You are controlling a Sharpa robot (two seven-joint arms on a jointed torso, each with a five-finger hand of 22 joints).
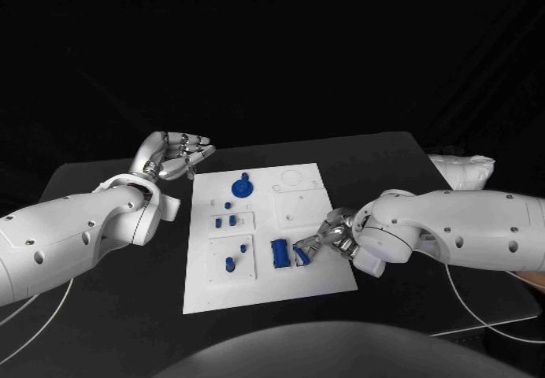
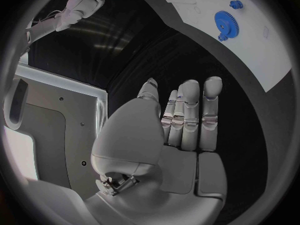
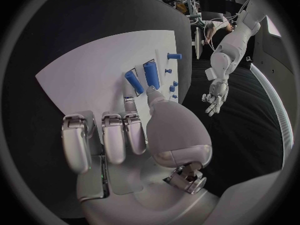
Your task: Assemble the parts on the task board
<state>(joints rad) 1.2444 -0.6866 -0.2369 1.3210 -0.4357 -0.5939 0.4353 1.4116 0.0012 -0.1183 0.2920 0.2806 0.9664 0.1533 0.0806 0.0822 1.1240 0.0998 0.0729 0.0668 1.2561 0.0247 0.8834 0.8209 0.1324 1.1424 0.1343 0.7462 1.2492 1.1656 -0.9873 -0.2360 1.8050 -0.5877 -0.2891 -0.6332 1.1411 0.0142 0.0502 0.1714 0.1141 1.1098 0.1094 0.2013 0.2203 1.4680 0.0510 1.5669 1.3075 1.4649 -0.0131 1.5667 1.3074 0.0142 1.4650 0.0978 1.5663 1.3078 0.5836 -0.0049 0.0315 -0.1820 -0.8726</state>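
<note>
While the flat white board (image 1: pixel 264 236) lies mid-table, a blue gear (image 1: pixel 242 187) is seated at its far end and blue cylinders (image 1: pixel 279 253) are set in a near recess. The right hand (image 1: pixel 329 239) is beside them, fingers curled around the smaller one. The left hand (image 1: pixel 176 154) is held spread past the board's far-left corner.

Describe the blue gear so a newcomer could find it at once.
Start at the white task board in the middle of the black table. Look toward its far end, near the open left hand held up beside the board. There lies the gear: a round, toothed blue disc, flat and wider than the other parts, which are small pegs and blocks.
</note>
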